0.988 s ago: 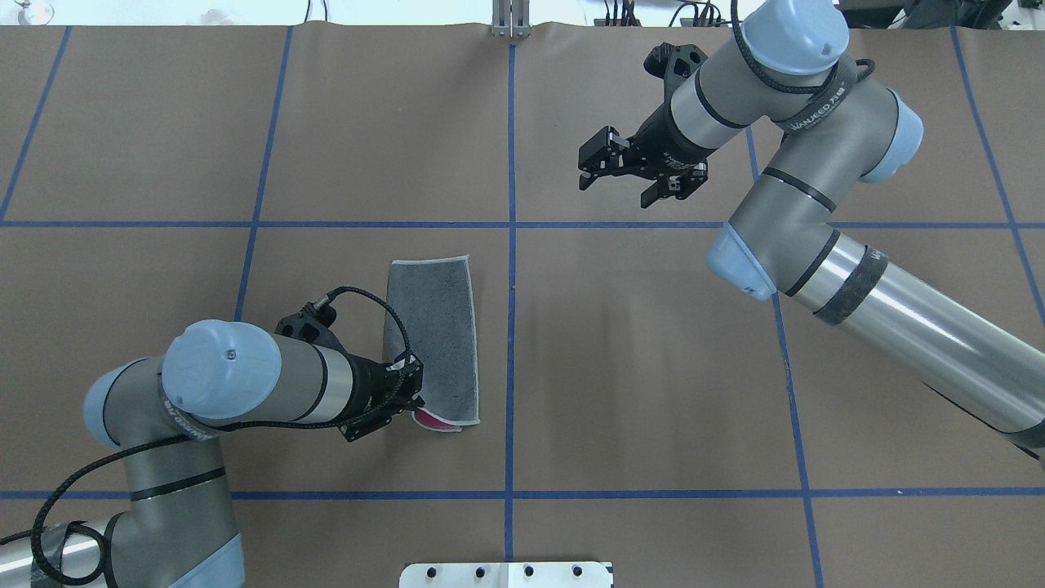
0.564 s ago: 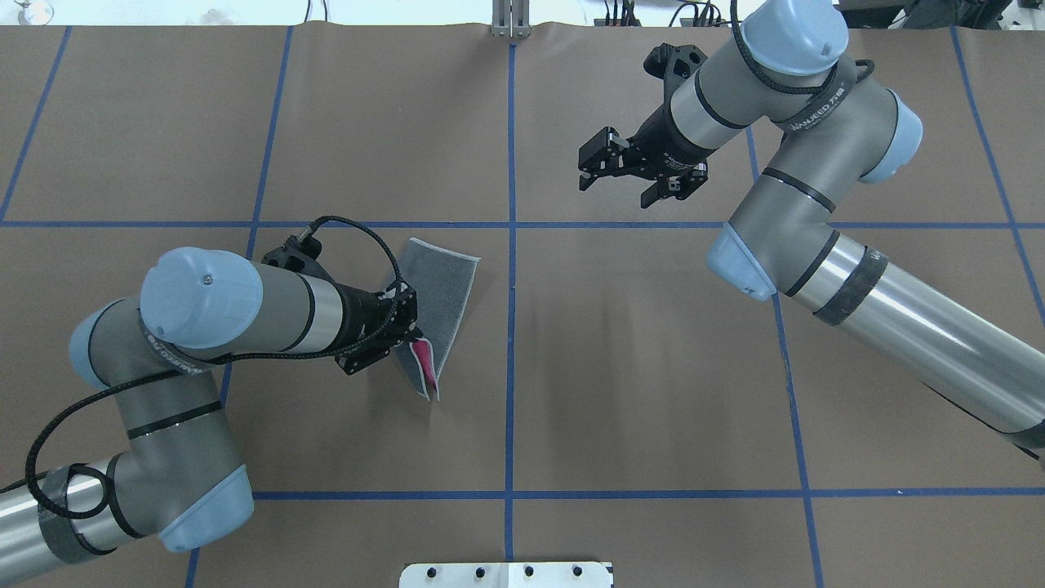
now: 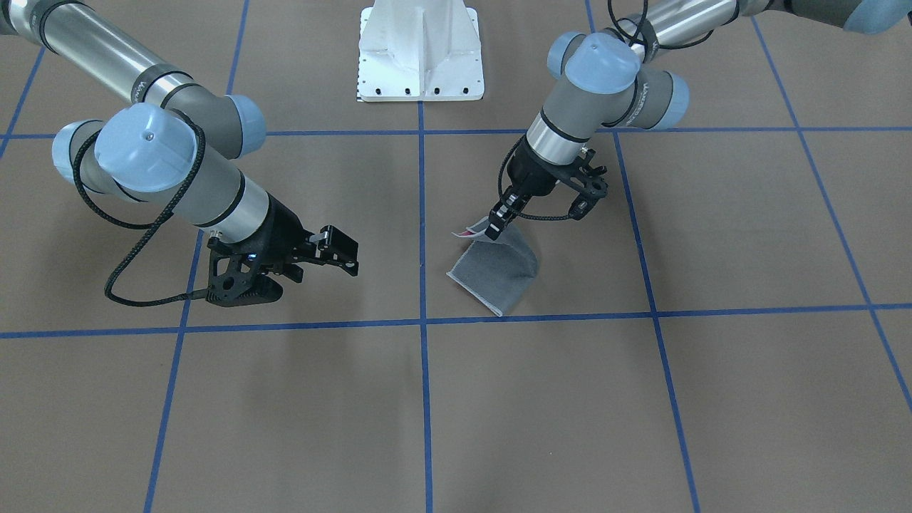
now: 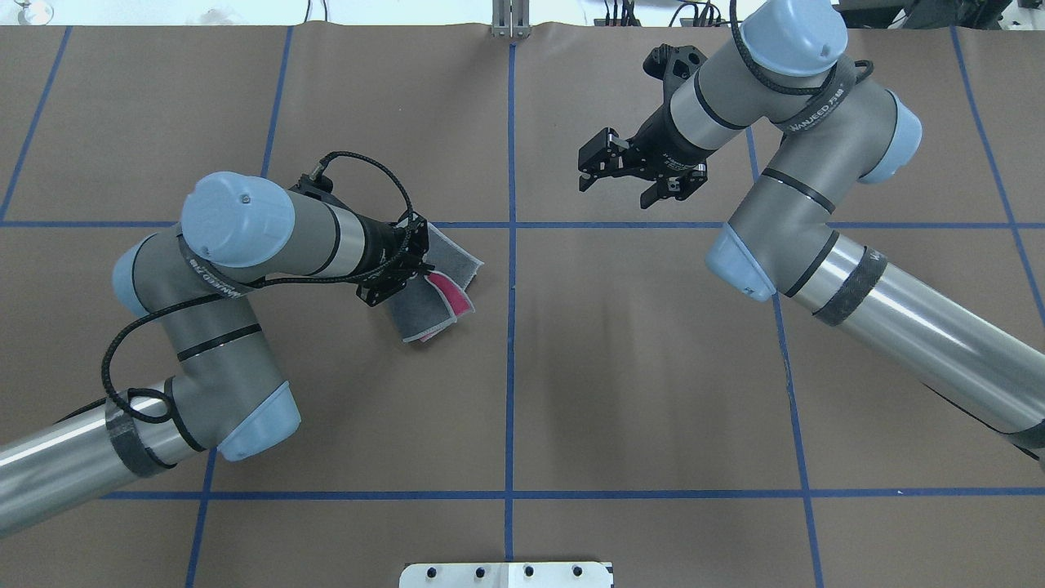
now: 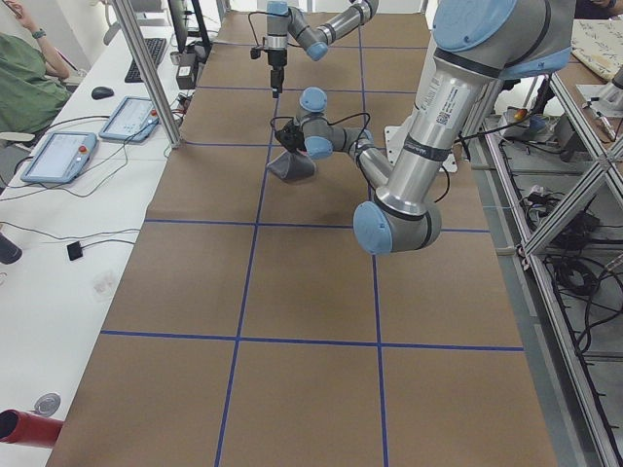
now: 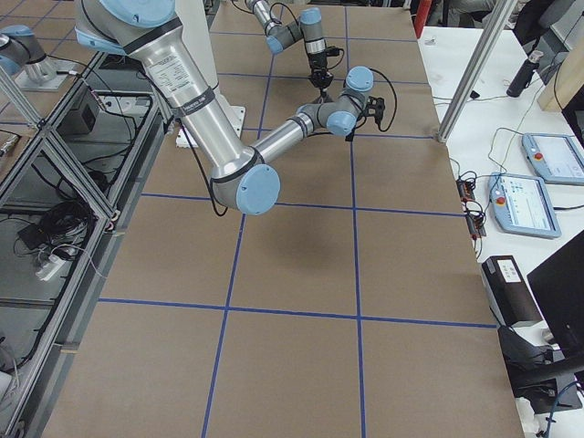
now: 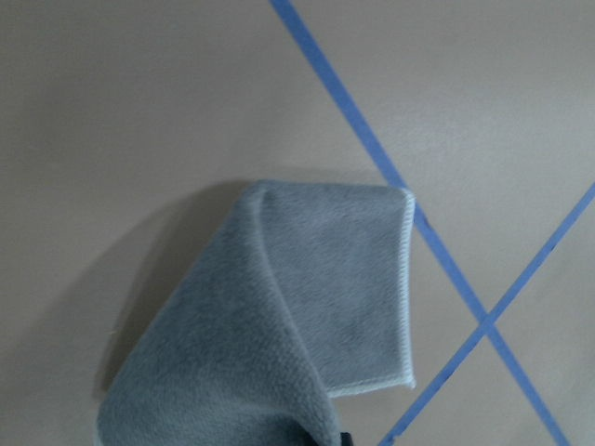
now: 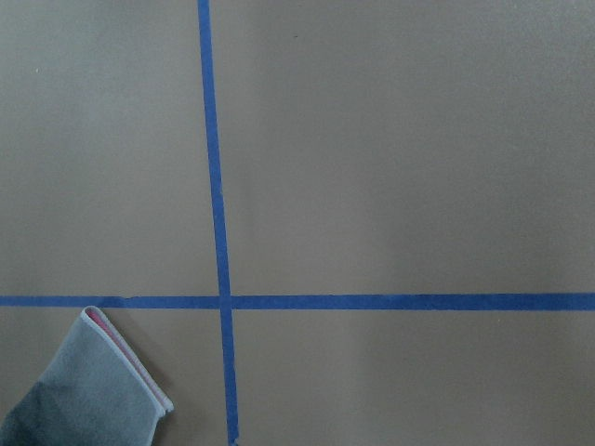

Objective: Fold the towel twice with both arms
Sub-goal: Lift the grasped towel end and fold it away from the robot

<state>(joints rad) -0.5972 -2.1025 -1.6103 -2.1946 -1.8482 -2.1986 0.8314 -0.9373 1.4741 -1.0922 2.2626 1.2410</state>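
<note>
Overhead exterior: jaws on your left arm (image 4: 269, 237) grip the towel (image 4: 424, 314), likely mid second fold (those on the right arm (image 4: 816, 204) gape idle at 2 o'clock); lay it toward 12, then release.
</note>
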